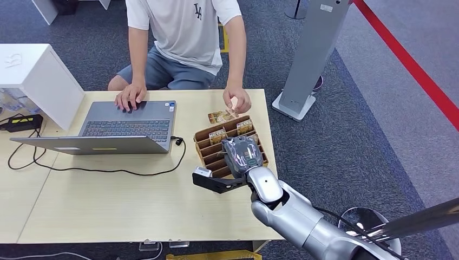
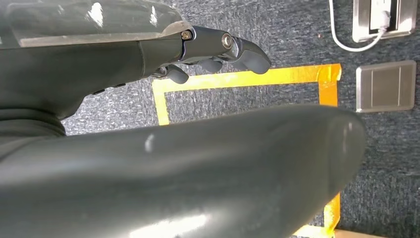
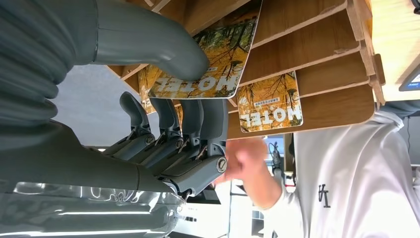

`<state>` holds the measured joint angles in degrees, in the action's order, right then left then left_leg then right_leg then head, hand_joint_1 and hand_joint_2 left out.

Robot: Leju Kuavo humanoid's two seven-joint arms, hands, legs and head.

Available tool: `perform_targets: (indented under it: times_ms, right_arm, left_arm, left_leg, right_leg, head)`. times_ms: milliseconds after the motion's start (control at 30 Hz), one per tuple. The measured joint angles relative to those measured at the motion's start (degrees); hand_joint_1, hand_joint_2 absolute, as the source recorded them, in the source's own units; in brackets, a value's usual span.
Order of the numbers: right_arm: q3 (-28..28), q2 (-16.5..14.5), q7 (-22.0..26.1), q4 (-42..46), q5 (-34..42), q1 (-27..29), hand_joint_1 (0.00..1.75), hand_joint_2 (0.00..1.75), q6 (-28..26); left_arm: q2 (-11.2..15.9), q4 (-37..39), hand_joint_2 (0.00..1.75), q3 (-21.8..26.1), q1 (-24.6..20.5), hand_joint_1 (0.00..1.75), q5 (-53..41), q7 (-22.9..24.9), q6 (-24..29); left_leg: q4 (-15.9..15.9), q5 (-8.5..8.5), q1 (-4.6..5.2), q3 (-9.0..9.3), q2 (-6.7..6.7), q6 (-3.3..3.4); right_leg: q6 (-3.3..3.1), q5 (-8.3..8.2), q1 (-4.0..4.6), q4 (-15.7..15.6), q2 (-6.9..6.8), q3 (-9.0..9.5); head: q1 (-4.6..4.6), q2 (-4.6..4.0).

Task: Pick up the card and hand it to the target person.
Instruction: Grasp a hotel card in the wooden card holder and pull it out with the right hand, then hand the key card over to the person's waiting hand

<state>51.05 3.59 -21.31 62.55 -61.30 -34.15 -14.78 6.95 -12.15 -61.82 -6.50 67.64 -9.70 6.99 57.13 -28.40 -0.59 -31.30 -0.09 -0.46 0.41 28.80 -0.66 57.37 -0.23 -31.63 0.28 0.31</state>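
A wooden card rack (image 1: 208, 154) stands on the table's right side with HOTEL cards upright in its slots. My right hand (image 1: 243, 154) is over the rack. Its thumb (image 3: 163, 44) presses on the face of one autumn-print HOTEL card (image 3: 213, 54), and its fingers (image 3: 190, 119) curl at the card's far side, pinching it while it stands in its slot. A second card (image 3: 270, 101) stands one slot further on. The seated person's hand (image 1: 236, 100) holds another card (image 1: 221, 116) just beyond the rack. My left hand (image 2: 148, 54) hangs over the carpet holding nothing.
An open laptop (image 1: 127, 127) sits on the table (image 1: 108, 206) left of the rack, the person's other hand on it, and a black cable (image 1: 108, 170) loops in front. A white box (image 1: 38, 76) stands far left. A grey floor stand (image 1: 311, 54) rises to the right.
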Motion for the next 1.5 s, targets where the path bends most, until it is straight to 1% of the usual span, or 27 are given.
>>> perform_targets:
  times_ms: [167, 333, 400, 533, 633, 767, 900, 933, 1033, 1067, 1333, 1433, 1500]
  right_arm:
    - [-0.48, 0.56, -0.27, 2.71, 0.44, 0.09, 1.41, 1.75, 0.24]
    - [-2.16, 1.87, -1.38, 8.35, 0.69, 0.22, 1.41, 1.75, 0.73]
    - [-3.13, 2.76, -1.48, 11.88, 0.5, 0.43, 1.41, 1.75, 0.23]
    - [-5.27, 4.14, -0.86, 18.49, -0.41, 0.97, 1.41, 1.75, -2.26]
    - [-6.36, 4.74, 0.46, 22.47, -1.33, 1.96, 1.41, 1.75, -4.37]
    - [-7.22, 5.07, 2.52, 25.78, -2.44, 3.17, 1.41, 1.75, -7.18]
    - [-7.73, 5.27, 4.32, 27.2, -3.84, 4.22, 1.41, 1.75, -9.91]
    - [-7.82, 5.31, 4.76, 27.26, -4.23, 4.4, 1.11, 1.75, -10.46]
    - [-8.04, 5.33, 5.85, 27.09, -4.55, 5.04, 0.05, 1.75, -11.34]
    - [-8.08, 5.33, 6.2, 26.95, -4.37, 5.24, 0.0, 1.75, -11.5]
    - [-8.11, 5.27, 9.53, 25.16, -0.97, 6.26, 0.0, 1.75, -13.49]
    - [-8.21, 5.15, 11.5, 24.43, 2.43, 6.9, 0.0, 1.75, -14.75]
    - [-8.41, 5.05, 13.72, 23.94, 7.16, 7.32, 0.0, 1.75, -15.77]
  left_arm:
    - [0.17, 0.02, 0.0, 0.01, 0.2, 0.0, 0.69, 0.29, 0.46]
    - [0.27, 0.03, 0.0, 0.01, 0.56, 0.0, 1.16, 0.07, 0.77]
    - [0.28, 0.04, 0.0, 0.01, 0.67, 0.0, 1.27, 0.06, 0.83]
    - [0.28, 0.04, 0.0, 0.01, 0.83, 0.0, 1.55, 0.06, 0.76]
    - [0.28, 0.04, 0.0, 0.01, 0.88, 0.0, 1.72, 0.01, 0.22]
    - [0.28, 0.04, 0.0, 0.01, 0.87, 0.0, 1.78, -0.26, -0.51]
    - [0.28, 0.04, 0.0, 0.01, 0.86, 0.0, 1.85, -0.48, -1.44]
    - [0.28, 0.04, 0.0, 0.01, 0.86, 0.0, 1.88, -0.52, -1.73]
    - [0.26, 0.04, 0.0, 0.01, 0.85, 0.0, 1.91, -0.68, -2.55]
    - [0.26, 0.04, 0.0, 0.01, 0.85, 0.0, 1.84, -0.72, -2.78]
    - [0.24, 0.04, 0.0, 0.01, 0.82, 0.0, 1.47, -1.0, -3.08]
    - [0.24, 0.04, 0.0, 0.01, 0.81, 0.0, 1.81, -1.31, -2.79]
    - [0.24, 0.04, 0.0, 0.01, 0.82, 0.0, 1.98, -1.38, -2.56]
  left_leg:
    - [0.0, 0.0, 0.0, 0.01, 0.0, 0.0]
    - [0.01, 0.0, 0.0, 0.02, 0.01, 0.0]
    - [0.01, 0.01, 0.0, 0.02, 0.01, 0.01]
    - [0.01, 0.0, 0.0, 0.03, 0.01, 0.01]
    - [0.01, 0.0, 0.0, 0.03, 0.0, 0.01]
    - [0.0, 0.0, 0.0, 0.03, 0.0, 0.0]
    - [0.0, 0.0, 0.0, 0.02, 0.0, 0.0]
    - [0.0, 0.0, 0.0, 0.02, 0.0, 0.0]
    - [0.0, 0.0, 0.0, 0.01, 0.0, 0.01]
    - [0.0, 0.0, 0.0, 0.0, 0.0, 0.01]
    - [0.0, 0.0, 0.0, 0.0, 0.0, 0.0]
    - [0.0, 0.0, 0.0, 0.0, 0.0, 0.0]
    - [0.0, 0.0, 0.0, 0.0, 0.0, 0.01]
  right_leg:
    - [0.0, 0.0, 0.0, 0.0, 0.0, 0.0]
    - [0.0, 0.0, 0.0, 0.0, 0.01, 0.0]
    - [0.0, 0.0, 0.0, 0.0, 0.01, 0.0]
    - [0.0, 0.0, 0.0, 0.0, 0.03, 0.0]
    - [0.0, 0.0, 0.0, 0.0, 0.03, -0.01]
    - [0.0, 0.0, 0.0, 0.0, 0.03, 0.0]
    - [0.0, 0.0, 0.0, 0.0, 0.02, 0.0]
    - [0.0, 0.0, 0.0, 0.0, 0.02, 0.01]
    - [0.0, 0.0, 0.0, 0.0, 0.02, 0.01]
    - [0.0, 0.0, 0.0, 0.0, 0.02, 0.0]
    - [0.0, 0.0, 0.0, 0.0, 0.01, 0.0]
    - [0.0, 0.0, 0.0, 0.0, 0.02, 0.0]
    - [0.0, 0.0, 0.0, 0.0, 0.01, 0.0]
  head:
    - [-0.05, 0.0]
    - [-0.01, 0.0]
    - [0.04, 0.0]
    - [0.03, 0.0]
    - [-0.01, 0.0]
    - [-0.09, 0.0]
    - [-0.04, 0.0]
    - [-0.03, 0.0]
    - [0.03, 0.0]
    - [0.05, 0.0]
    - [-0.02, 0.0]
    - [-0.03, 0.0]
    - [-0.02, 0.0]
